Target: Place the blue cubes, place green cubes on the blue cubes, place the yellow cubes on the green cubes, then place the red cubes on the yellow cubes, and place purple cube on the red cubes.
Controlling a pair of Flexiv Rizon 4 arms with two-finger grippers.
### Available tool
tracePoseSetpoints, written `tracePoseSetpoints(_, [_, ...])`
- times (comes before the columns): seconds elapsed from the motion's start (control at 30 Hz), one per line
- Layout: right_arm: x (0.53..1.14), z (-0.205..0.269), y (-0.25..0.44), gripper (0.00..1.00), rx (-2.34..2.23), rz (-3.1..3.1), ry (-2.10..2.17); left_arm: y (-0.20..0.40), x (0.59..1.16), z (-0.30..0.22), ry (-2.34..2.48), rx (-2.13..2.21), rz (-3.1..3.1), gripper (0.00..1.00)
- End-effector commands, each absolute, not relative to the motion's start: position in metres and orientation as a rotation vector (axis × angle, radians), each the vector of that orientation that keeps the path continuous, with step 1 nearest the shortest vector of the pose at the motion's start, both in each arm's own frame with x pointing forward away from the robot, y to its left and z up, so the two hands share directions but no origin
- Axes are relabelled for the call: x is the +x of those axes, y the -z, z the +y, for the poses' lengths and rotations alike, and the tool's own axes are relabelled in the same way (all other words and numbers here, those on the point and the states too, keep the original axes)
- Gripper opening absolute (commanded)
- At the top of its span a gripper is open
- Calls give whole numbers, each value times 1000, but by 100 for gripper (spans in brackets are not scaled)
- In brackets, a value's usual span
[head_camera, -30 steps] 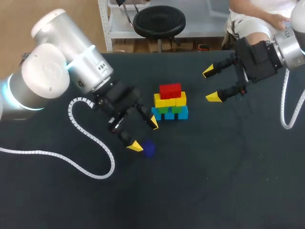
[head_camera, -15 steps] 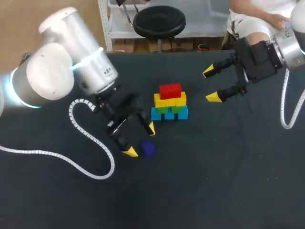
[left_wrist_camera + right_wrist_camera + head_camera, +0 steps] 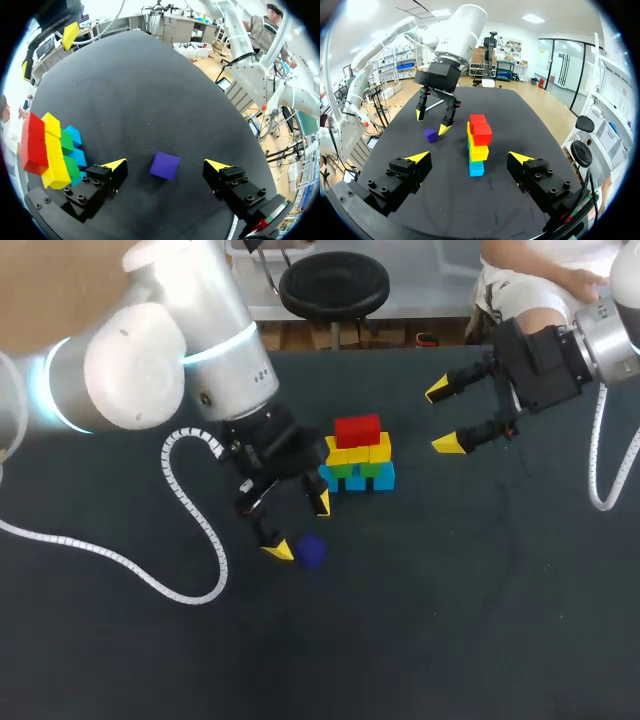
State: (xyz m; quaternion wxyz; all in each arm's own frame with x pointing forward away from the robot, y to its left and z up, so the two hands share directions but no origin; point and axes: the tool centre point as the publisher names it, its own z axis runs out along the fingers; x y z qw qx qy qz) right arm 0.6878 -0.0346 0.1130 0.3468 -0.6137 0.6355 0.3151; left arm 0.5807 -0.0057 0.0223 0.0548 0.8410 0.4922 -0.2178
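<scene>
Purple cube (image 3: 312,551) lay alone on the table (image 3: 450,620), near the stack (image 3: 357,455) at about its 7 o'clock. It was the one colour not yet placed, so I judged it the piece to fetch.

The left arm (image 3: 150,370) stood in from the 10 o'clock corner, bent down toward the middle of the table. The right arm (image 3: 610,340) sat at the 2 o'clock edge, well apart from the cubes, probably so that it left room around the stack.

The stack stood upright near the table's centre: blue cubes (image 3: 357,481) at the base, then green cubes (image 3: 357,469), yellow cubes (image 3: 357,451) and red cubes (image 3: 358,429) on top, whose flat upper face was free to take the last piece.

The left hand (image 3: 300,527) hung at 8 o'clock from the stack with its fingers spread wide. In the left wrist view the purple cube lay between them, touching neither, which looked like a line-up for a grasp from two sides. The right hand (image 3: 443,418) was likewise spread and held nothing.
</scene>
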Motion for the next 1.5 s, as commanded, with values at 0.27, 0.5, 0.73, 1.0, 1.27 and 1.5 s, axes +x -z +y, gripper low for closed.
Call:
tracePoseSetpoints(0.27, [687, -35, -113, 100, -1591, 1647, -816, -14, 570, 1, 588, 2550, 1579, 100])
tracePoseSetpoints(0.5, [687, -35, -113, 100, -1591, 1647, -816, -8, 580, 0, 592, 2563, 1609, 100])
tracePoseSetpoints(0.73, [687, -35, -113, 100, -1591, 1647, -816, -8, 593, -9, 574, 2597, 1578, 100])
tracePoseSetpoints(1.0, [687, -35, -113, 100, -1591, 1647, -816, -3, 591, -12, 581, 2607, 1577, 96])
tracePoseSetpoints(1.27, [687, -35, -113, 100, -1591, 1647, -816, -3, 577, -6, 581, 2581, 1622, 71])
tracePoseSetpoints(1.5, [687, -35, -113, 100, -1591, 1647, -816, -2, 576, -4, 583, 2574, 1634, 48])
